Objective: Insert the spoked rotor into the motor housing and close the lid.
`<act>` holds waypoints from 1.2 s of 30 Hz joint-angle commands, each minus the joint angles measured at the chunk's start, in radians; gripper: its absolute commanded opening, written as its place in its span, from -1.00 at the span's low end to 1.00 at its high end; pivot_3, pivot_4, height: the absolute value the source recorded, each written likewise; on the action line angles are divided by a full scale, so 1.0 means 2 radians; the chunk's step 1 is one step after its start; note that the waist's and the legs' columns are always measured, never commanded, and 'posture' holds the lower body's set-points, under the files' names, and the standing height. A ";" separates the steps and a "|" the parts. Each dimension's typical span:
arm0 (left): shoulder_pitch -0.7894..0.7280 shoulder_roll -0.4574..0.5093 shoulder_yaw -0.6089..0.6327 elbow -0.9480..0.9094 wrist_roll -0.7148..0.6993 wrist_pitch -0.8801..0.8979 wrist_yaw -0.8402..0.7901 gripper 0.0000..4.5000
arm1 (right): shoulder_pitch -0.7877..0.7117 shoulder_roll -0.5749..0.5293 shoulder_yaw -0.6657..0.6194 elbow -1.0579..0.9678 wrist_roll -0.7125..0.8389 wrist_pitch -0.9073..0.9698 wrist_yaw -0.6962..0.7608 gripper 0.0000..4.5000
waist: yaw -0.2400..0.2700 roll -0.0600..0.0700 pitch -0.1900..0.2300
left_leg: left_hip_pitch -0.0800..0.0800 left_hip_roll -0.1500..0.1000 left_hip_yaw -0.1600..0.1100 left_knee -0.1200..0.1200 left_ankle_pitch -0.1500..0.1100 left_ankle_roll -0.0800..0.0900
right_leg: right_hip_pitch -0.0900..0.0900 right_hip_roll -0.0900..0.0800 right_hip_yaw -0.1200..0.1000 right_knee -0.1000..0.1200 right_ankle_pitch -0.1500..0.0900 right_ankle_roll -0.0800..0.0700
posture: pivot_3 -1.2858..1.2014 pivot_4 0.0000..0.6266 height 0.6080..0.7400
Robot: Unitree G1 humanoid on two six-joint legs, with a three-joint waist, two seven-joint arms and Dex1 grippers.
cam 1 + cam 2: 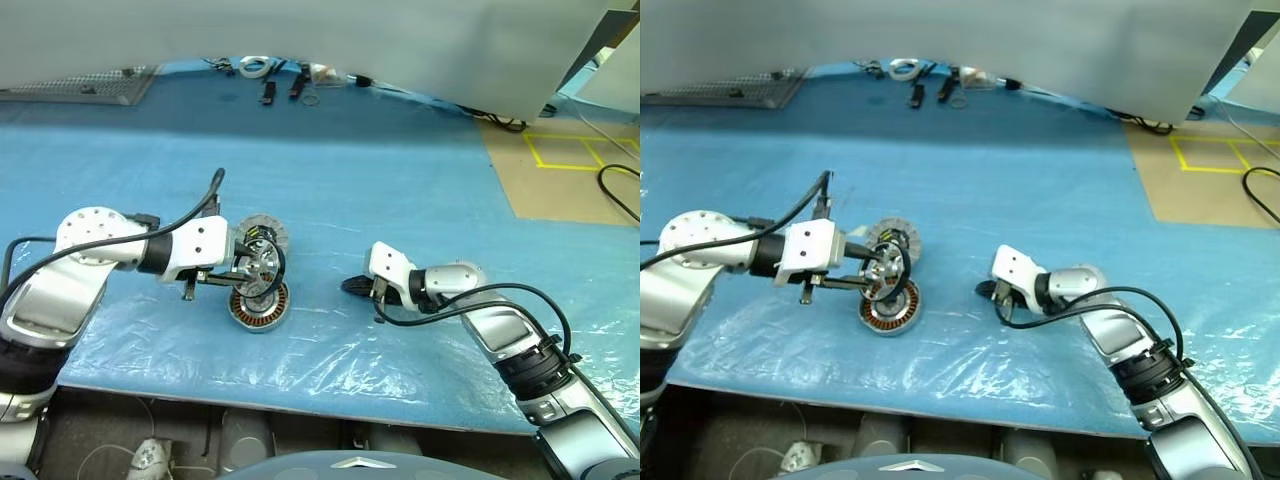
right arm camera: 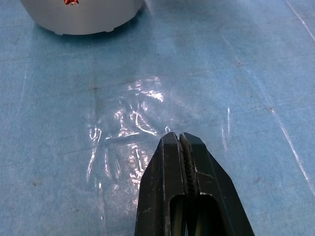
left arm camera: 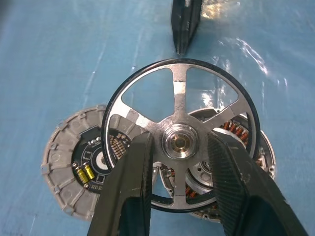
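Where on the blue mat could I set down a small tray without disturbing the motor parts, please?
The widest bare stretch of the blue mat runs between the tools at the far edge and both arms. It is crowded at the left gripper, which holds the spoked rotor over the motor housing, with the lid just behind. The shut right gripper rests nearby.

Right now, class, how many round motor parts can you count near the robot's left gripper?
3: the spoked rotor held in the left gripper, the motor housing on the blue mat below it, and the lid lying flat beside the housing.
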 commanded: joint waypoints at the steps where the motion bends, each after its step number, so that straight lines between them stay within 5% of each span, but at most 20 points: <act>1: 0.047 -0.023 0.046 -0.063 -0.019 0.043 0.072 -0.42 | -0.010 0.018 -0.027 -0.002 0.018 -0.023 -0.009 -1.00 | -0.004 0.000 0.000 | 0.000 0.000 0.000 0.000 0.000 0.000 | 0.000 0.000 0.000 0.000 0.000 0.000 | 0.03 -0.52 1.00; 11: 0.198 -0.061 0.120 -0.103 -0.082 0.044 0.115 -0.42 | -0.047 0.023 -0.074 -0.042 0.125 0.066 0.047 -1.00 | -0.006 0.000 0.000 | 0.000 0.000 0.000 0.000 0.000 0.000 | 0.000 0.000 0.000 0.000 -0.001 -0.002 | 0.03 -0.52 1.00; 17: 0.211 -0.059 0.137 -0.064 -0.085 0.004 0.115 -0.42 | -0.078 0.011 -0.077 -0.064 0.169 0.109 0.078 -1.00 | -0.005 0.000 0.000 | 0.001 0.000 0.000 0.000 0.000 0.000 | 0.000 0.000 0.000 0.000 -0.001 -0.002 | 0.03 -0.52 1.00; 36: 0.203 -0.071 0.073 -0.010 -0.062 -0.055 0.132 -0.42 | -0.074 -0.009 -0.050 -0.082 0.142 0.111 0.060 -1.00 | -0.005 0.000 0.000 | 0.001 0.000 0.000 0.000 0.000 0.000 | 0.000 0.000 0.000 0.000 0.000 0.000 | 0.03 -0.52 1.00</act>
